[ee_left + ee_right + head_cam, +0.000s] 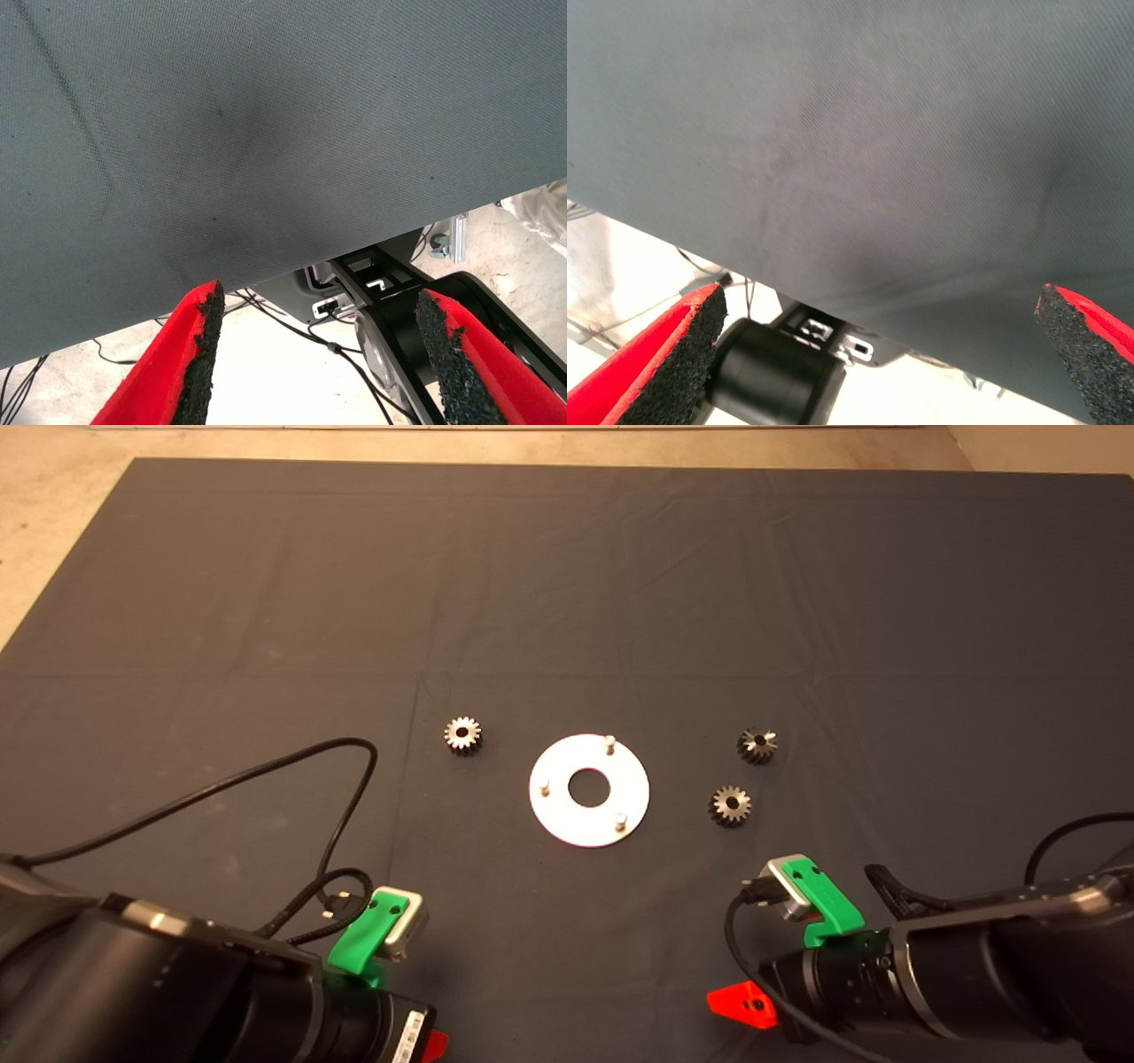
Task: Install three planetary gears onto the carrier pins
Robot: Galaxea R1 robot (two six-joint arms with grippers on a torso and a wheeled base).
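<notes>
A flat silver disc (558, 810) with a central hole lies in the middle of the mat, and three carrier pins (609, 740) (546, 786) (621, 819) stand upright on it, all bare. Three planetary gears lie flat on the mat: one (462, 735) left of the disc, two (757, 745) (730, 805) to its right. My left gripper (323, 363) is parked at the mat's near left edge, open and empty. At the near right edge my right gripper (877, 354) is also open wide, holding nothing. Neither wrist view shows the gears or the disc.
The dark mat (567, 602) covers the table, and the floor shows beyond its far and left borders. A black cable (266, 771) loops over the mat from the left arm (221, 992). Both wrist views show the mat's near edge with floor, cables and black robot parts beyond.
</notes>
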